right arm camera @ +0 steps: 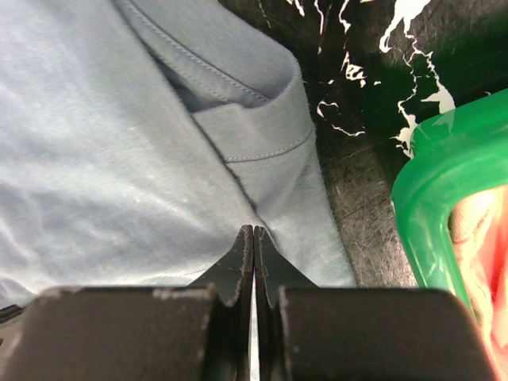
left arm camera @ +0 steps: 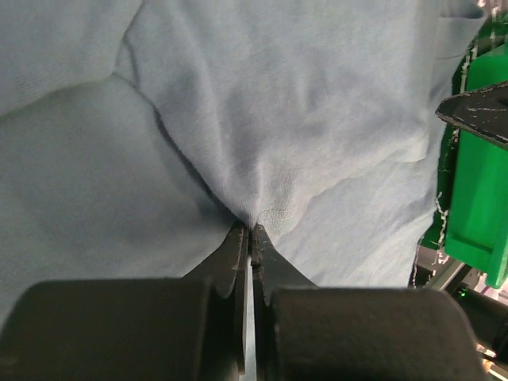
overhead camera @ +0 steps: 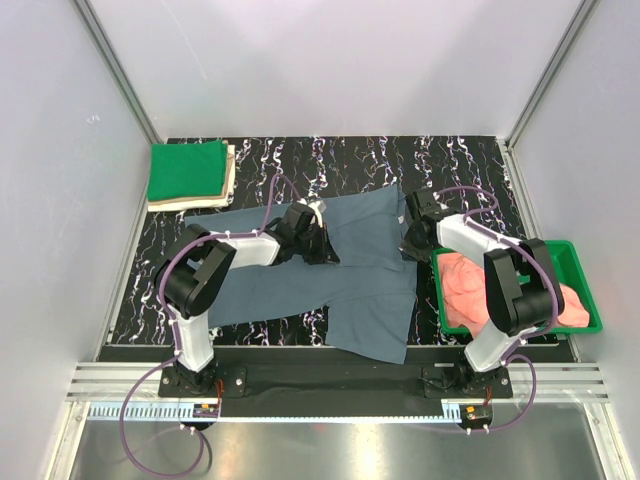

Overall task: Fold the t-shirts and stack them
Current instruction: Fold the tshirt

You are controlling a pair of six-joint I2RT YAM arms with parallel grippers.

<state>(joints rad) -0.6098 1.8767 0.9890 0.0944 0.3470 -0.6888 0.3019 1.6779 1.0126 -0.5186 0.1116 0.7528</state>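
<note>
A blue-grey t-shirt (overhead camera: 360, 270) lies spread across the black marbled mat, with one part hanging toward the near edge. My left gripper (overhead camera: 323, 248) is over the shirt's middle. In the left wrist view it (left arm camera: 252, 228) is shut, and a pucker of the shirt's fabric (left arm camera: 302, 119) is pinched at its tips. My right gripper (overhead camera: 413, 245) is at the shirt's right edge, beside the sleeve. In the right wrist view it (right arm camera: 253, 228) is shut on a fold of the shirt (right arm camera: 119, 159) near the hemmed sleeve (right arm camera: 254, 119).
A folded green shirt on a folded beige one (overhead camera: 190, 172) sits at the mat's far left corner. A green bin (overhead camera: 583, 275) holding pink shirts (overhead camera: 470, 285) stands at the right, close to my right gripper; its rim also shows in the right wrist view (right arm camera: 429, 206).
</note>
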